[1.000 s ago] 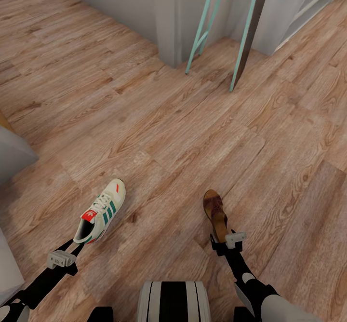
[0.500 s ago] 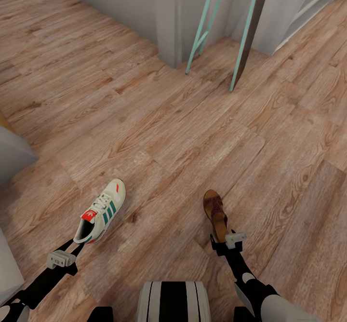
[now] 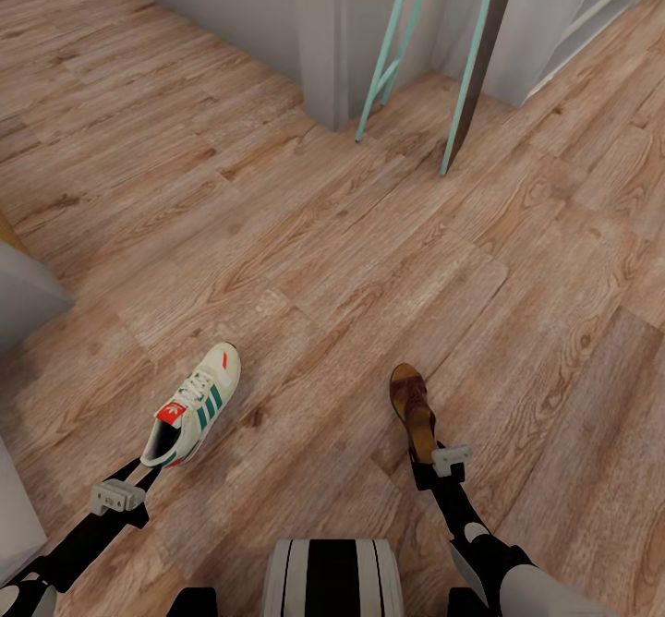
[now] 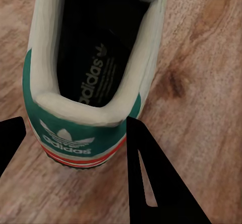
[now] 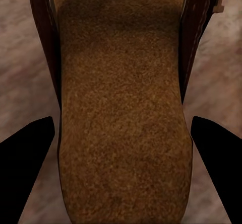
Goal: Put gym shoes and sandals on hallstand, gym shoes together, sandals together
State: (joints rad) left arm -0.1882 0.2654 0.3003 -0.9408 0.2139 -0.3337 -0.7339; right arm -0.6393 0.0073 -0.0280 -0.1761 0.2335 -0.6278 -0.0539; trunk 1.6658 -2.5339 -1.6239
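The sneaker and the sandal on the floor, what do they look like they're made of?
The gym shoe: cream upper that looks like matte leather or a synthetic, green stripes, white laces, dark lining with a printed logo inside. The sandal: dark brown straps with a slight sheen, probably leather, and a fuzzy tan footbed resembling suede or cork. Both are renders, so this is only a guess.

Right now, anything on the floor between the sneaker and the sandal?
No: head view shows bare floor between sneaker and sandal.

Both arms are slim and black. Each ends in a pale grey block at the wrist, behind the left claw (image 3: 140, 477) and right claw (image 3: 426, 455). The trunk (image 3: 332, 578) is light grey with black stripes. The fingers (image 4: 151, 183) are flat, black and pointed.
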